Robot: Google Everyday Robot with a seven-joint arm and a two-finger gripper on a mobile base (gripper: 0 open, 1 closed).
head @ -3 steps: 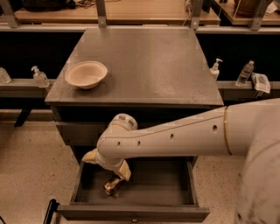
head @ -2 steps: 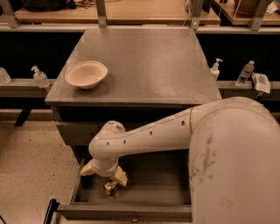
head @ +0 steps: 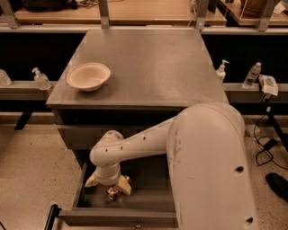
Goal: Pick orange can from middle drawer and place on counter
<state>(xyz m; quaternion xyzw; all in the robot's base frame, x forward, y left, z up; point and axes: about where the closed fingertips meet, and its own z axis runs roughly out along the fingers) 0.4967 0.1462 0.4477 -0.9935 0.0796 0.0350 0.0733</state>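
Observation:
The orange can (head: 112,193) lies on the dark floor of the open middle drawer (head: 118,217), near its front left. My gripper (head: 108,185) is down inside the drawer, right above the can. Its two cream fingers (head: 124,185) are spread apart, one on each side of the can, and do not close on it. The can sits nearer the right finger, and the wrist hides part of it. The grey counter (head: 153,63) is the cabinet top above the drawer. My white arm fills the lower right of the view and hides the drawer's right half.
A cream bowl (head: 88,76) stands on the counter's left side. Clear bottles stand on ledges at the left (head: 41,80) and at the right (head: 251,74). A wooden benchtop (head: 135,13) runs behind the counter. Cables (head: 265,143) lie on the floor at right.
My arm has swung closer to the camera and now covers more of the drawer. The gripper has come down toward the can, and the can has not moved.

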